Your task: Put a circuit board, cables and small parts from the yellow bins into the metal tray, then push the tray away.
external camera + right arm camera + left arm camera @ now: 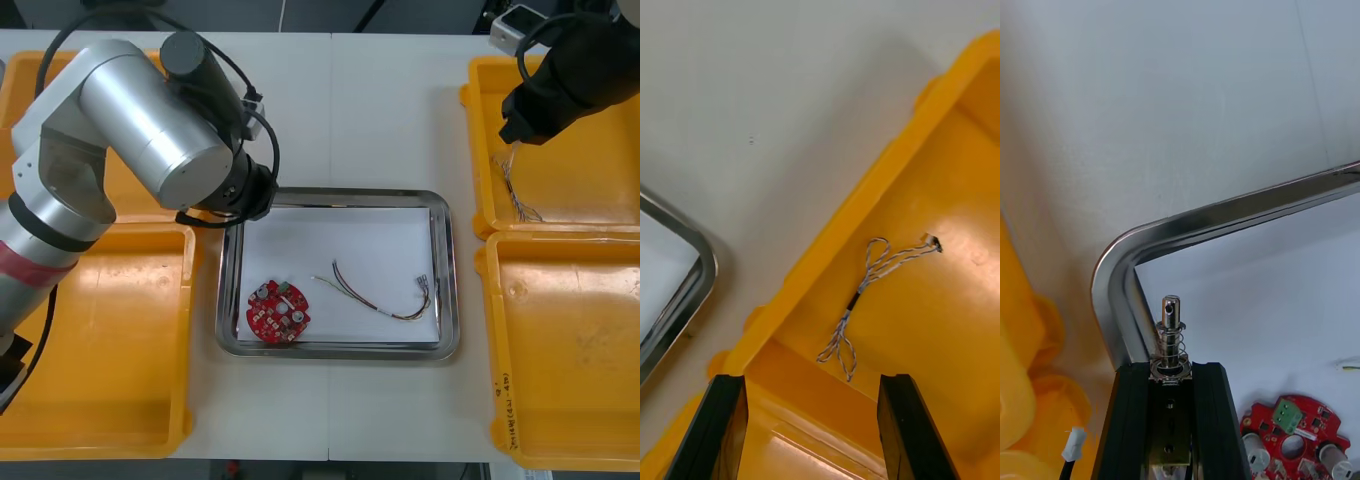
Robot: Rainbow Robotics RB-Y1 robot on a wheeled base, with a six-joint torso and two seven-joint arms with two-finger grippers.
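Left fingers pinch one small metal part.

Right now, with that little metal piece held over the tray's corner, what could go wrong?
1. The left jaws grip the small metal part beside the corner rim of the metal tray; dropped here, it might hit the rim and bounce out.
2. The right jaws stand open over the twisted blue and white cable lying flat in its yellow bin; they could catch one loop or miss.
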